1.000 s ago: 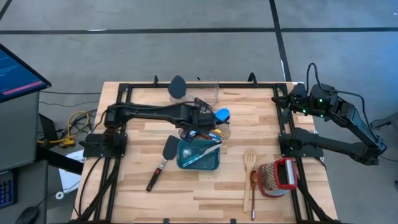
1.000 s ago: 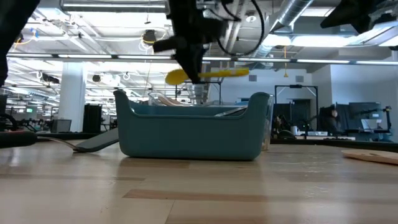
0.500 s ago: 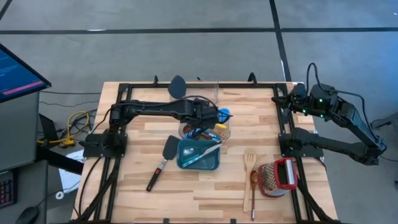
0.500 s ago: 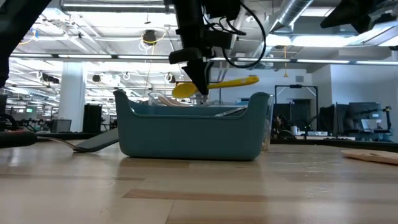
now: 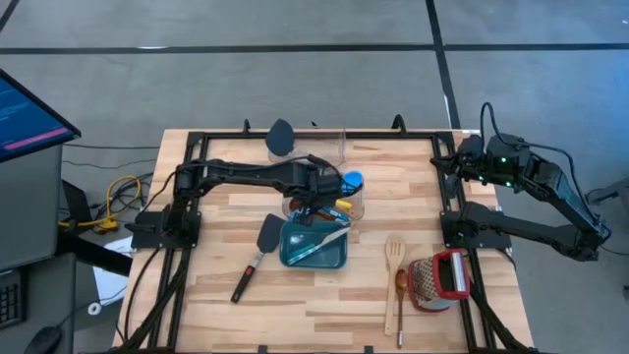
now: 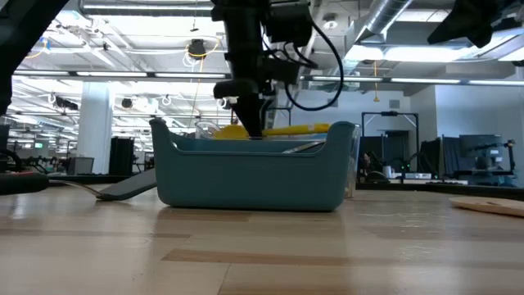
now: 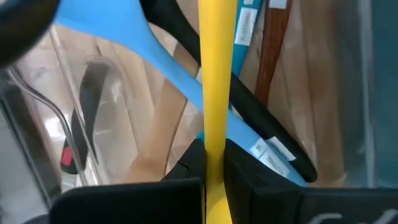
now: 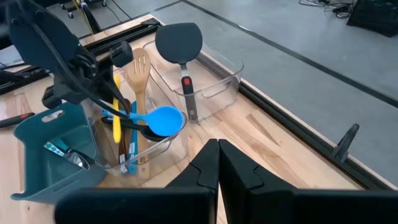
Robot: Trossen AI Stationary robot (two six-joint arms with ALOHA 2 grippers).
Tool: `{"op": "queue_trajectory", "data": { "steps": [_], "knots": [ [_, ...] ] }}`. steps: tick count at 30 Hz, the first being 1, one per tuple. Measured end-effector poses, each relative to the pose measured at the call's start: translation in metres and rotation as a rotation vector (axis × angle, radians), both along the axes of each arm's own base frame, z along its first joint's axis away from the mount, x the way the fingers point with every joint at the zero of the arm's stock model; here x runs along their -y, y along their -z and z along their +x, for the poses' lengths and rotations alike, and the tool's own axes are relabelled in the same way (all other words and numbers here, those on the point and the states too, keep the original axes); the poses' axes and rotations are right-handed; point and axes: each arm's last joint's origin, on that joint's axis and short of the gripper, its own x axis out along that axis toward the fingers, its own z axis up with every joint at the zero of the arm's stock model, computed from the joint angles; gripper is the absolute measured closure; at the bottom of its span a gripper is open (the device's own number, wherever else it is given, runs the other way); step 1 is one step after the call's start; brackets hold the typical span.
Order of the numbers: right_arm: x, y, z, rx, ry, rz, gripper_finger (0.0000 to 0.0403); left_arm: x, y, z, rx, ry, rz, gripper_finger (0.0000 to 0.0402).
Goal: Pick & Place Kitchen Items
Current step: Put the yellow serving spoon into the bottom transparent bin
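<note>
My left gripper is shut on a yellow spoon over a clear container just beyond the teal bin. A blue spoon, a black handle and a brown wooden handle lie in that container under the yellow spoon. A black spatula lies on the table left of the bin. A pale slotted spatula and a brown wooden spoon lie to its right. My right gripper is shut and empty at the table's far right. My left gripper pinches the yellow spoon's handle between its two fingers, close to the bowl end. The fingers come from above, pointing down, and lie across the handle. The spoon lies about level at the container's top; whether it touches the utensils below I cannot tell.
A second clear container at the far edge holds a black spatula. A red and white object stands at the near right. The teal bin holds a few utensils. Black frame rails run along the table's sides.
My left gripper has gone down with the yellow spoon, from well above the teal bin's rim to about rim height behind it, staying shut. The spoon tipped a little on the way and is about level again.
</note>
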Motion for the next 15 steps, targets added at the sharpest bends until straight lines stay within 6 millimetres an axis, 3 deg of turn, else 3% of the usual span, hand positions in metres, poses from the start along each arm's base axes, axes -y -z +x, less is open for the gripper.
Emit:
{"op": "queue_trajectory", "data": {
  "steps": [9, 15],
  "knots": [
    [0.0, 0.0, 0.0, 0.0, 0.0, 0.0, 0.0403, 0.0, 0.019, -0.002, 0.008, -0.024, -0.005, 0.0394],
    [0.0, 0.0, 0.0, 0.001, 0.0, 0.0, 0.0403, 0.001, 0.018, 0.004, 0.078, -0.019, 0.0, 0.0369]
  ]
}}
